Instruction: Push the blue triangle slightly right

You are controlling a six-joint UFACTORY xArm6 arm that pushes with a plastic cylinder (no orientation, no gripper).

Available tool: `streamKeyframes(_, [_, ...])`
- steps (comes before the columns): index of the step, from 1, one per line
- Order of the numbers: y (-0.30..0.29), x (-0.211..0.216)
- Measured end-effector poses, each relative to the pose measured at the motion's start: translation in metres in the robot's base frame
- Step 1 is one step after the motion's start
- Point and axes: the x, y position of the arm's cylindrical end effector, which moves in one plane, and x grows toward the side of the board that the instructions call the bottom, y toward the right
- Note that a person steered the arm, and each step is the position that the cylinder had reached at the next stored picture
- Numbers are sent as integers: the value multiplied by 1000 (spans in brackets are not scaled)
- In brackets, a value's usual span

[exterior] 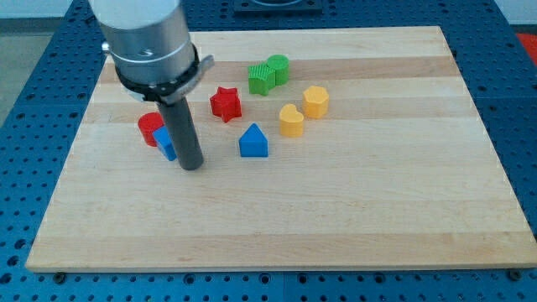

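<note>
The blue triangle (253,141) lies near the middle of the wooden board (336,218). My tip (192,166) rests on the board to the view's left of the triangle, about a block's width and a half away and slightly lower. Right beside the rod on its left sits a small blue block (164,143), partly hidden by the rod, touching a red round block (150,128).
A red star (225,103) lies above the triangle. Two green blocks (262,79) (278,67) sit at the view's top centre. A yellow rounded block (291,121) and a yellow hexagon (315,101) lie to the triangle's upper right.
</note>
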Motion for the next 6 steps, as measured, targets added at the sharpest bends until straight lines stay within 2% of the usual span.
streamKeyframes(1, [39,35])
streamKeyframes(3, [-9,-13])
streamKeyframes(5, [76,-47])
streamKeyframes(6, [79,-47])
